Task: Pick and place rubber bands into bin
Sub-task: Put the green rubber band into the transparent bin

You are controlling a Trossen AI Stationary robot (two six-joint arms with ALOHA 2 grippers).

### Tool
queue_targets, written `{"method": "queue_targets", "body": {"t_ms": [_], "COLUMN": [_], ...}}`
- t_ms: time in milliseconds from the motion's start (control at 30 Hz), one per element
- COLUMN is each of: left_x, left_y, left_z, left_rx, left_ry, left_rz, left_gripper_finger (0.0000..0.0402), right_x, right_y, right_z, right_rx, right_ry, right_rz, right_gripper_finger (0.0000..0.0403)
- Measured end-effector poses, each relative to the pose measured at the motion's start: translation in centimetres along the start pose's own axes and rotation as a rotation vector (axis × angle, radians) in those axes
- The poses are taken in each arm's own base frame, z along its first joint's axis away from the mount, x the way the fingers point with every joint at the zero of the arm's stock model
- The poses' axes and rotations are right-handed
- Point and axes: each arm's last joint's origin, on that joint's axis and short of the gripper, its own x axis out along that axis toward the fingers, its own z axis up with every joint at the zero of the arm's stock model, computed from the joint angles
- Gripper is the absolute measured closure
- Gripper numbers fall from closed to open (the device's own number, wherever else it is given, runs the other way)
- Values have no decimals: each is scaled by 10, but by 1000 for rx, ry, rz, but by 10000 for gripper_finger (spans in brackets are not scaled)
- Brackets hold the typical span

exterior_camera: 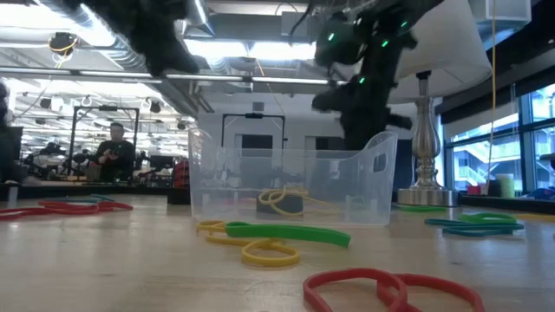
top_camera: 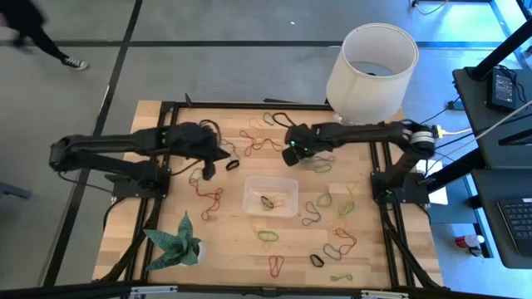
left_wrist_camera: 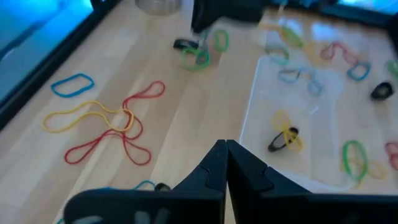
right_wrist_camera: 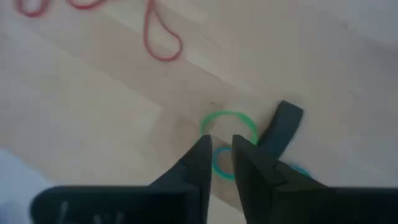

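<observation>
I see right gripper (right_wrist_camera: 221, 151) low over table beyond bin (top_camera: 270, 196), fingers slightly parted, gripping nothing, green rubber band (right_wrist_camera: 228, 125) lying just ahead of tips. Left gripper (left_wrist_camera: 226, 151) shut, empty, hovering beside bin. Bin holds yellow and black bands (left_wrist_camera: 285, 137); others scattered on table (top_camera: 150, 199).

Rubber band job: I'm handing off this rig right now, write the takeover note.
Left gripper: shut, empty, raised left of the bin.
Right gripper: slightly open, low over a green band by a black band, beyond the bin near the lampshade.
Done: a yellow and a dark band lie in the bin.
Left: many rubber bands lie scattered on the table all around the bin.
</observation>
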Motion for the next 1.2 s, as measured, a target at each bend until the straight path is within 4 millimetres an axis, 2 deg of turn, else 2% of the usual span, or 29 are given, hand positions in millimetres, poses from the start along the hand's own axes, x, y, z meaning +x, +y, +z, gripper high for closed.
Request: {"method": "queue_targets", "body": {"t_ms": [167,333,500,667,833,1000,1200], "left_x": [-19,-27,-28,-28,-28,-28,-28], "left_y": [0,0,0,0,0,0,0], "left_z": [-4,-4,-6,-7,-7,-7,-7], "left_rx": [-29,-28,-12,-12,-11,-12,-31], "left_ry": [-58,-92,-73,-61,-61,-56,-57], "left_rz": [-13,-20,-16,-14,-14,-13,-13], "left_gripper_finger": [400,400,399,398,398,398,398], "right_x": [28,48,63,72,69,46,4], "right_y": [-5,-10,-10,-9,-5,2,9], "right_z": [5,5,2,0,-4,-10,-22], "right_rx": [18,28,29,23,12,24,31], "right_ry": [70,119,164,180,172,116,9], "right_rz": [-72,-128,-148,-164,-161,-161,-152], "right_gripper_finger": [298,277,286,322,391,394,399]}}
